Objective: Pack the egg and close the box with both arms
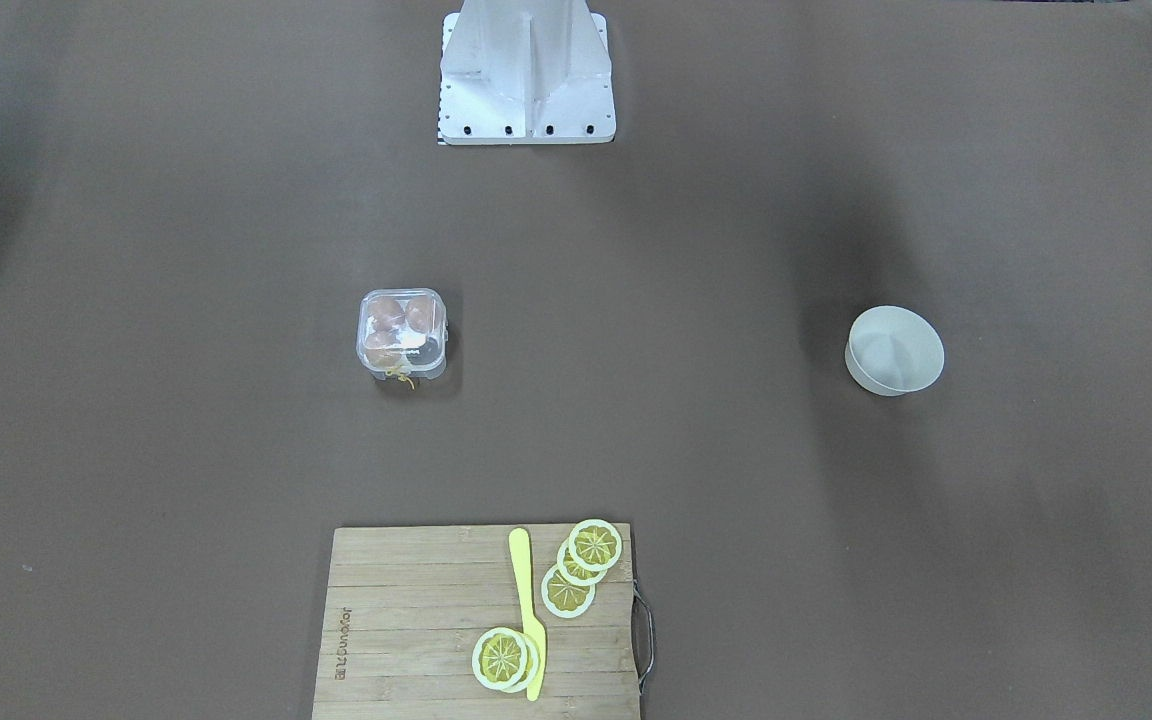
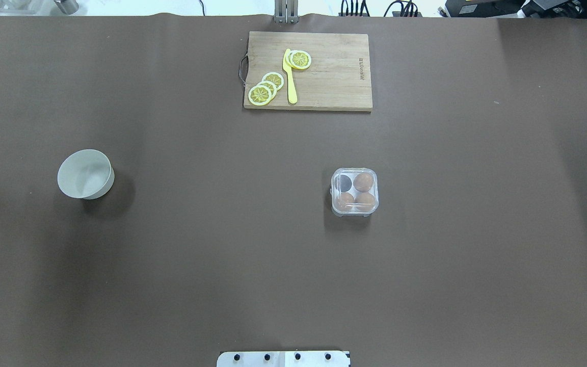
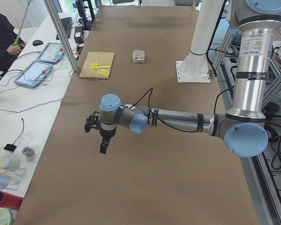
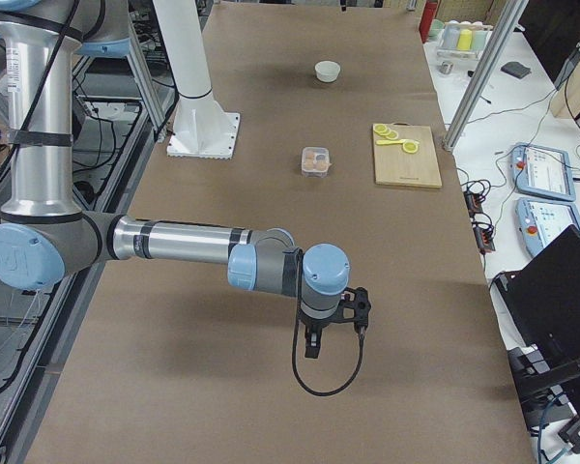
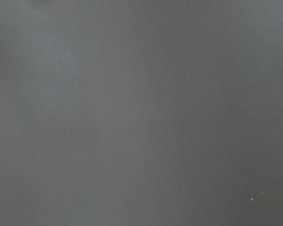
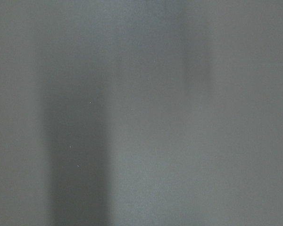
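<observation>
Left gripper, seen only from the table's end, hangs fingers down over bare brown table on the near arm; from this angle I cannot tell whether its fingers are spread or pressed together. Right gripper likewise points down over bare table in the opposite end view, and its state cannot be told either. Both wrist cameras show only blurred grey-brown surface.

In the overhead view the clear four-cell egg carton stands alone at about 3 o'clock from the table's middle, well apart from both grippers. Three brown eggs fill its cells; the cell at 10 o'clock is dark and empty. Its lid appears to lie down over the eggs, though glare makes this uncertain. A yellow string hangs at its edge.

A white bowl sits at 9 o'clock. A wooden cutting board at 12 o'clock carries lemon slices and a yellow knife
</observation>
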Robot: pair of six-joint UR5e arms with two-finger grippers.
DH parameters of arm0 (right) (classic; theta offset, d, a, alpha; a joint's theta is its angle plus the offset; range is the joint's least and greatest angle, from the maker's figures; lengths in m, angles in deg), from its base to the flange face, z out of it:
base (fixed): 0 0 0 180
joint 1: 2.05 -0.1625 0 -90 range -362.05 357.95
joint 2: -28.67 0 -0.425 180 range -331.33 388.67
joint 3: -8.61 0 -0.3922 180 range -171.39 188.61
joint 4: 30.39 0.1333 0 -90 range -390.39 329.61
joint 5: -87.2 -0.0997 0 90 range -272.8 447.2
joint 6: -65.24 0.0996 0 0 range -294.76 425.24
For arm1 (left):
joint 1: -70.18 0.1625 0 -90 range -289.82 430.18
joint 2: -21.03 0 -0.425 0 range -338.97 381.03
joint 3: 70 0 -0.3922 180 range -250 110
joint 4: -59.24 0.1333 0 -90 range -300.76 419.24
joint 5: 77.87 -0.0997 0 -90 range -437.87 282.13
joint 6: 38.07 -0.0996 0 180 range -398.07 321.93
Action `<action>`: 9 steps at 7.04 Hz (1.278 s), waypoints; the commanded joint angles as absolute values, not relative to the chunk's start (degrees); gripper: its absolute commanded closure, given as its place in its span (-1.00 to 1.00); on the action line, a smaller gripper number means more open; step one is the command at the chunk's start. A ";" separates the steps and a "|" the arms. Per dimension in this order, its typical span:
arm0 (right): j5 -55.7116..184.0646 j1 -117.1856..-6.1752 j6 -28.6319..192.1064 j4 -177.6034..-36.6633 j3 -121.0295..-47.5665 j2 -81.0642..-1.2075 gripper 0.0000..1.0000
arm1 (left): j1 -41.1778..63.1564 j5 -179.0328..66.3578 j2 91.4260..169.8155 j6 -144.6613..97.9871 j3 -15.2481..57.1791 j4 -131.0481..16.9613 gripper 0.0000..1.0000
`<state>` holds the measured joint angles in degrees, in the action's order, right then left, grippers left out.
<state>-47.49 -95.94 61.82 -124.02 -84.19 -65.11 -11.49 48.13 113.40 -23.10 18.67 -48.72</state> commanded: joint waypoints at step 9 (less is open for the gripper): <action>-49.82 -96.18 62.60 -126.45 -84.38 -61.77 -1.00 | -14.89 57.22 108.92 -24.45 21.67 -46.76 -0.95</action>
